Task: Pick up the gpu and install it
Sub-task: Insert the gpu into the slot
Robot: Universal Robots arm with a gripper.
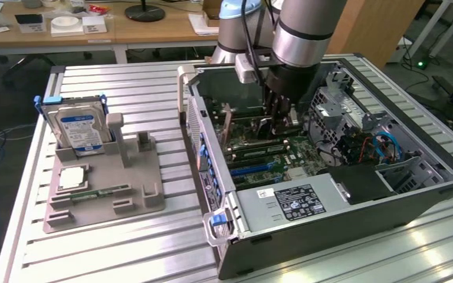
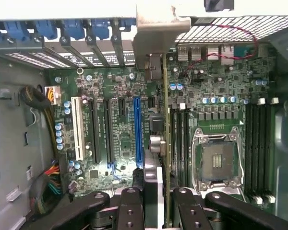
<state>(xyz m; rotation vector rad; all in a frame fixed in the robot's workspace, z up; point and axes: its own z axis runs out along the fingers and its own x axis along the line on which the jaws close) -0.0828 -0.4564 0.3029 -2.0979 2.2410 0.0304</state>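
Note:
My gripper (image 1: pixel 280 115) reaches down into the open computer case (image 1: pixel 415 194) and is shut on the gpu (image 2: pixel 165 143). The card stands on edge between the fingers (image 2: pixel 129 201), close over the motherboard. Its silvery bracket (image 2: pixel 158 33) sits against the case's rear slot openings. The card's lower edge lies beside the long blue slot (image 2: pixel 138 129), between that slot and the RAM slots (image 2: pixel 180 139). Whether the card is seated in a slot cannot be told.
On the exterior view's left, a grey fixture (image 1: pixel 132 194) holds a blue-labelled hard drive (image 1: pixel 77 127), a CPU chip (image 1: pixel 71 177) and a RAM stick (image 1: pixel 101 193). Inside the case are the power supply (image 1: pixel 289 203), drive cage (image 1: pixel 344 112) and an empty CPU socket (image 2: pixel 218 160).

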